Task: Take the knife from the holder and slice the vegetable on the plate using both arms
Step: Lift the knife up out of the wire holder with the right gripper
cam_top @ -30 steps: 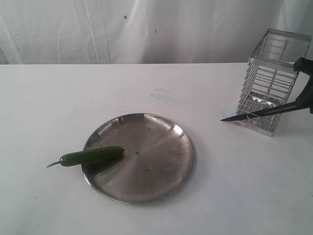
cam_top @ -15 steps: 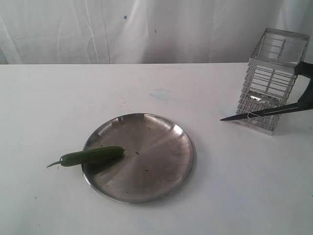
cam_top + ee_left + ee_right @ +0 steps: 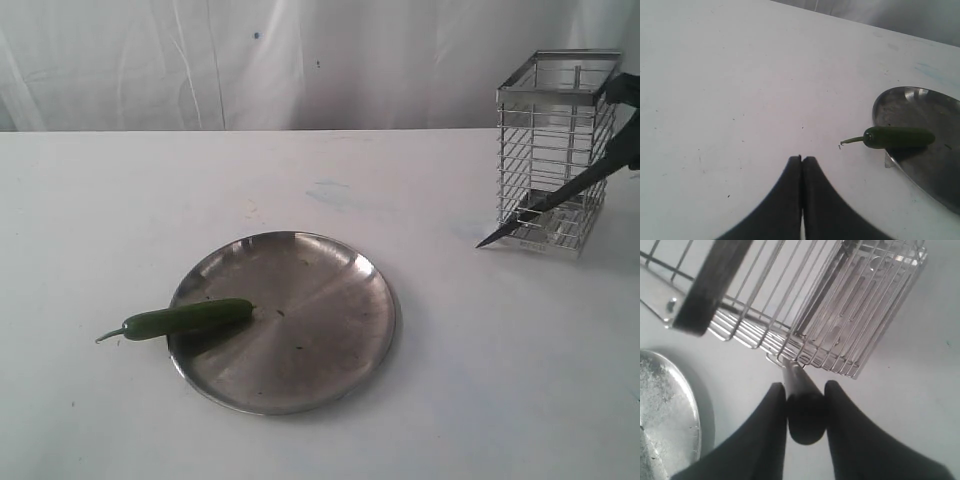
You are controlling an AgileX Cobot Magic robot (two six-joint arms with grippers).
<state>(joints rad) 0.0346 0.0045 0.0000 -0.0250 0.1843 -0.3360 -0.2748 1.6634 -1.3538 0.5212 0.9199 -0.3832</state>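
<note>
From my station I see the round, shallow stainless-steel plate [image 3: 335, 300] sitting near the middle of the white table [image 3: 480, 390]. The slender, glossy dark green pepper [image 3: 187, 319] lies across the plate's left rim. Its blunt end rests on the metal, and its thin curved stem points out over the tabletop.

My left gripper [image 3: 801, 161] is clenched, the two black fingers pressed flat together with nothing between them. It hangs over bare table, near the pepper's stem end and apart from it.

At the far right, the tall square caddy of shiny chrome wire bars [image 3: 553, 140] stands upright on the table, well apart from the plate. The small slim knife with a dark pointed blade and black handle [image 3: 545, 205] slants down across the caddy's lower part. Its tip lies just past the caddy's lower left corner, close to the tabletop. I cannot tell whether the tip touches the table, or whether the blade runs through the wires or in front of them.

My right gripper [image 3: 805, 388] is grasping the knife by the handle. In the right wrist view both black fingers sit tight against the rounded handle end, and the blade runs from them toward the bottom edge of the caddy. A sliver of the plate shows at that view's edge.
</note>
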